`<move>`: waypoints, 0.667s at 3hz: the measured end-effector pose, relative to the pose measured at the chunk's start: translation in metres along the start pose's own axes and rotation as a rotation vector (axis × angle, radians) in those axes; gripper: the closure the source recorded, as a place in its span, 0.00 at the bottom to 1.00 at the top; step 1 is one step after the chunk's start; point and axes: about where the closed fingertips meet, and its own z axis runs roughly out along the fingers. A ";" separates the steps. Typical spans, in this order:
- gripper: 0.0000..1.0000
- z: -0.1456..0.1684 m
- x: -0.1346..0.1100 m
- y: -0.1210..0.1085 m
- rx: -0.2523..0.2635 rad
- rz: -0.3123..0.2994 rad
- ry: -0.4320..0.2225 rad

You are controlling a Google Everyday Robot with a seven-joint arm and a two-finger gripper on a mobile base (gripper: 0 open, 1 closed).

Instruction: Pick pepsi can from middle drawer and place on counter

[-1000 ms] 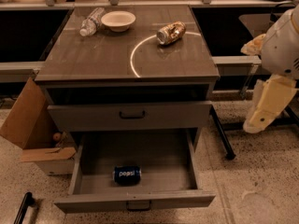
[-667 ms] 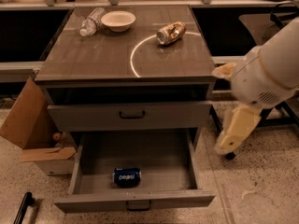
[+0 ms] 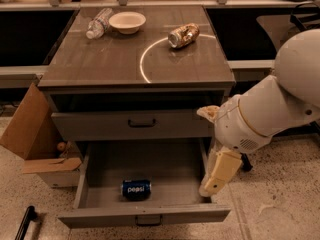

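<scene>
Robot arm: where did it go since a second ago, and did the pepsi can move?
The arm swung left and down, so the gripper now hangs by the right wall of the open middle drawer. It holds nothing. The pepsi can stayed lying on the drawer floor; everything on the counter stayed too.

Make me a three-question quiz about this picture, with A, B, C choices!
1. Where is the pepsi can? A. in the bowl B. in the open middle drawer C. in the cardboard box
2. How many cans are there? A. two B. one C. four
3. The gold can is A. upright B. crushed flat C. lying down
Answers: B, it lies on the drawer floor, the tool hanging at the drawer's picture-right wall; A, one blue, one gold; C, on its side on the counter.
</scene>
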 end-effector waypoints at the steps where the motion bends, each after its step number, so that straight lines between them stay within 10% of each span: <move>1: 0.00 0.042 0.013 0.004 -0.034 0.034 0.016; 2: 0.00 0.110 0.034 0.014 -0.081 0.072 0.036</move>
